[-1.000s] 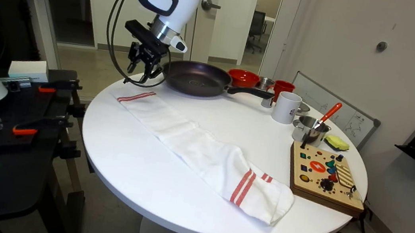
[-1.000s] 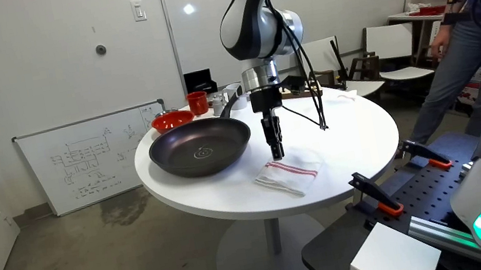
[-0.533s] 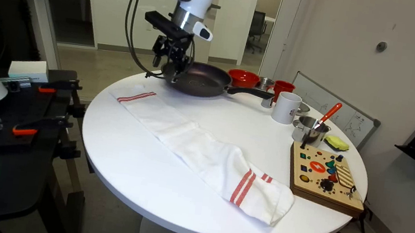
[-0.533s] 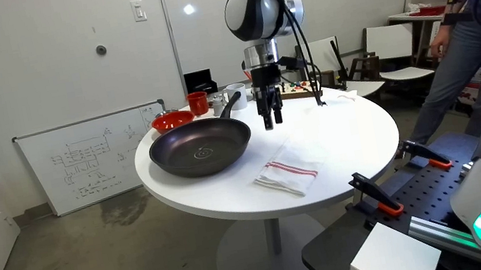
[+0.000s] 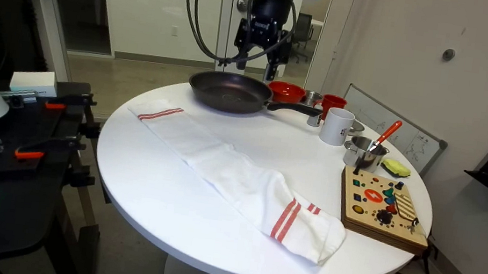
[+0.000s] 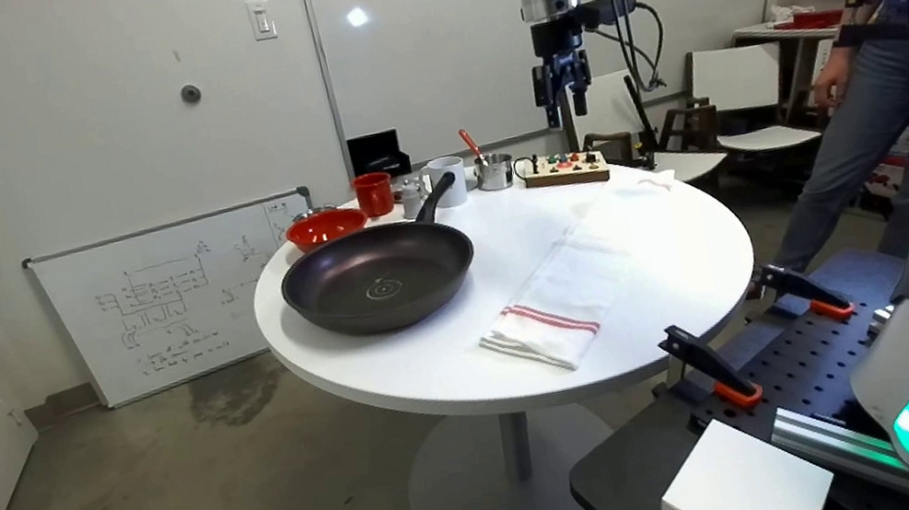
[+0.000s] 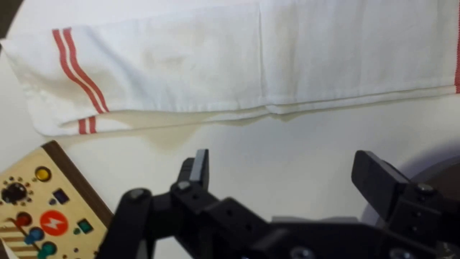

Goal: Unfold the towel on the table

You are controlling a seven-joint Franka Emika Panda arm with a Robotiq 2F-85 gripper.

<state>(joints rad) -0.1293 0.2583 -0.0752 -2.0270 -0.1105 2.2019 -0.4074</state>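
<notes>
Claw Clear of Folded Towel: Position and Clearances

The claw (image 7: 280, 158) is spread and holds nothing; its two fingers (image 7: 370, 169) stand well apart, with bare tabletop (image 7: 302, 190) visible between them in the wrist view. In both exterior views it hangs raised above the surface.

The red-striped towel (image 7: 215, 61) lies on the tabletop, ahead of the fingertips in the wrist view. Its long axis runs nearly parallel to the line joining the fingers. The long edge nearer the claw shows two layers, parted most clearly toward the end beside the wooden busy board (image 5: 381, 207). Assessment: the cloth is extended lengthwise but folded across its width. To pinch the upper layer alone, the claw should probably be rotated so that the fingers straddle that edge.

Clearances: on the claw's side, bare surface separates the towel from the white mug (image 5: 334, 127). The frying pan (image 5: 230, 95) sits near one end; the busy board is just beside the other, contact not determinable. On the opposite side, bare tabletop extends to the rim, narrowing toward the busy-board end. A layer turned over in that direction may overhang the rim there.
</notes>
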